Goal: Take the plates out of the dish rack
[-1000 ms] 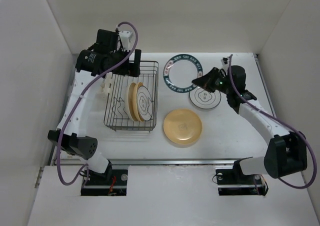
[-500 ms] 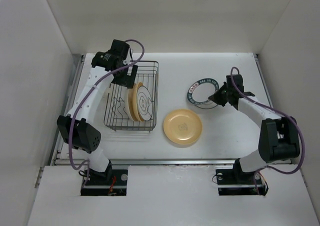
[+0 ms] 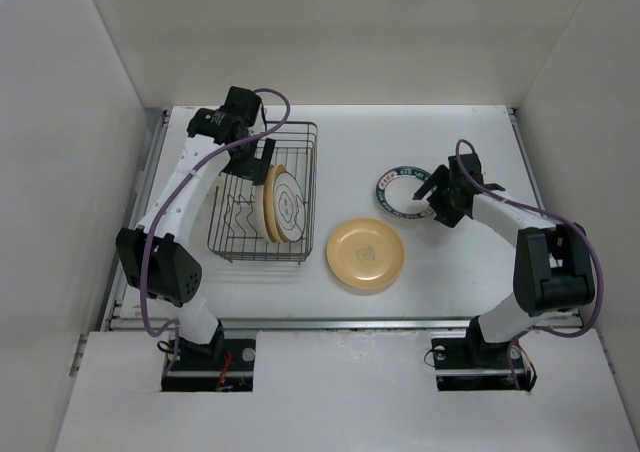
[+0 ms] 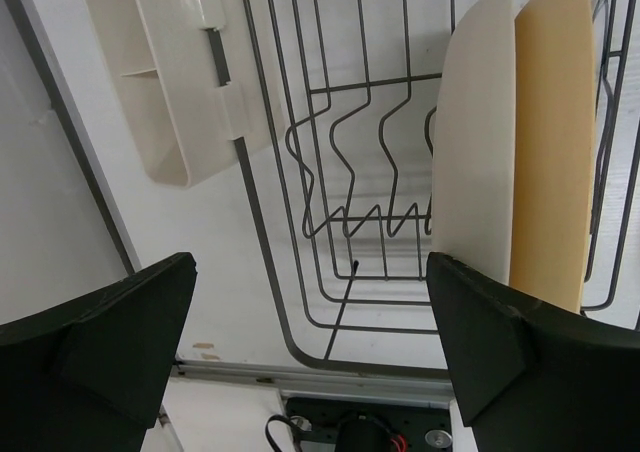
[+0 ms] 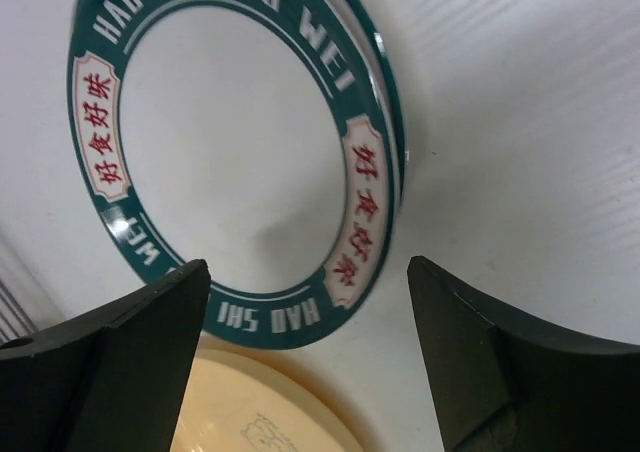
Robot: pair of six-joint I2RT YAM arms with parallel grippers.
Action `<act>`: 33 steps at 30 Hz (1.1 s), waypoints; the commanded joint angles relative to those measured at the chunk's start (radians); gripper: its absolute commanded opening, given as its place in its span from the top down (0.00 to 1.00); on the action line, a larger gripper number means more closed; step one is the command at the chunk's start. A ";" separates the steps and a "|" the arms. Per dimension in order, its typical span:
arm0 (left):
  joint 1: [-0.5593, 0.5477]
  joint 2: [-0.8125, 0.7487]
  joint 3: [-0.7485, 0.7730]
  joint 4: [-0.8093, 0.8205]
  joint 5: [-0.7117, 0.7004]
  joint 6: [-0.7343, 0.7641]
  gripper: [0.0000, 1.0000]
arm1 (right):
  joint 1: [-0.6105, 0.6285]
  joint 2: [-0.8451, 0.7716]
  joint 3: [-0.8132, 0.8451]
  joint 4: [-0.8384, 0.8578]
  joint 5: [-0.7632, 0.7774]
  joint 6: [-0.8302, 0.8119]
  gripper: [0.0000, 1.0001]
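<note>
The right gripper (image 3: pixel 434 196) now stands open, no longer clamped — the green-rimmed plate (image 3: pixel 401 191) lies released on the table (image 3: pixel 470 262), far right. Three plates (image 3: pixel 280 204) wait upright in the dish rack (image 3: pixel 235 227), left gripper (image 4: pixel 312 312) wide open above.

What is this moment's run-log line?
dish rack: cream plate, tan plate, white patterned plate upright; table: green-rimmed plate, yellow plate; left claw: open; right claw: open

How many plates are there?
5: a cream plate, tan plate and white patterned plate upright in the dish rack; a yellow plate and green-ringed plate flat on the table. Others may hide beneath.
</note>
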 commanded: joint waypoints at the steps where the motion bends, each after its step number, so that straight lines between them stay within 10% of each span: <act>1: 0.002 -0.018 -0.008 -0.001 -0.009 0.005 0.00 | -0.008 -0.012 0.041 -0.056 0.063 -0.035 0.13; 33: -0.010 0.005 0.054 -0.045 0.084 0.014 0.27 | -0.008 -0.196 -0.019 -0.067 0.034 -0.095 0.13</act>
